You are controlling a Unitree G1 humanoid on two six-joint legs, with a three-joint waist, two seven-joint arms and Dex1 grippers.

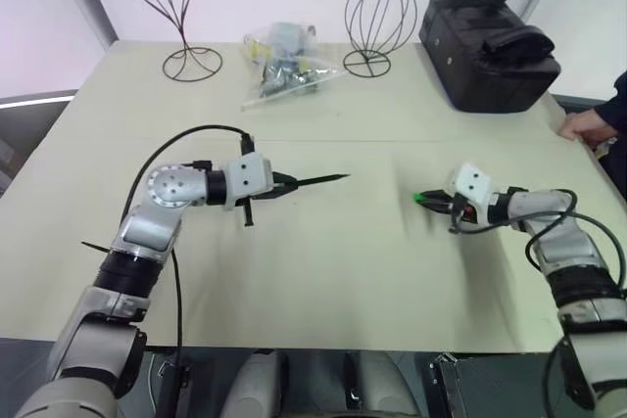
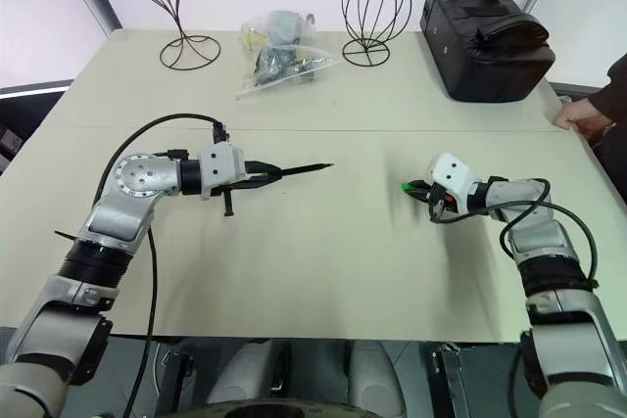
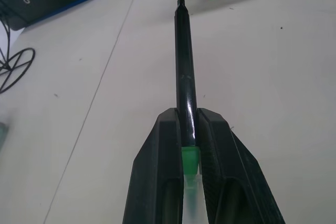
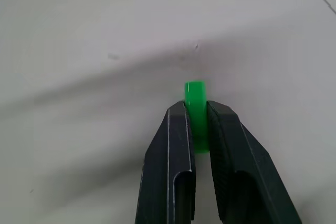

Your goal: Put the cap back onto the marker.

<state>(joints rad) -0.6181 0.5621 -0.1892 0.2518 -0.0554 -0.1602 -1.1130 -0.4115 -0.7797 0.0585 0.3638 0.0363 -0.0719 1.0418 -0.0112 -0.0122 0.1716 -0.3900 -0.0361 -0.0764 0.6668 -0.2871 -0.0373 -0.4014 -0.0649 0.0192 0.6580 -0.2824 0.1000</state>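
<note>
The left gripper [image 3: 190, 129] was clamped on the marker [image 1: 315, 181], its 2 fingers pressed against the barrel near the green rear end; the rest of the black barrel stuck out past the fingertips, above the bench [image 1: 323, 271], with the pointed tip aimed toward the robot's right; the right gripper [image 4: 196, 114] was closed tight on the cap [image 4: 195, 98], the green cylinder pinched between its 2 fingers and poking out just beyond them, held a little above the bench; cap and marker tip were well apart, facing each other across bare bench; at the far edge stood 2 wire stands [image 1: 377, 22], a clear bag of small items [image 1: 282, 66] and a black case [image 1: 487, 41]; a person's hand [image 1: 586, 126] rested at the bench's right edge.
</note>
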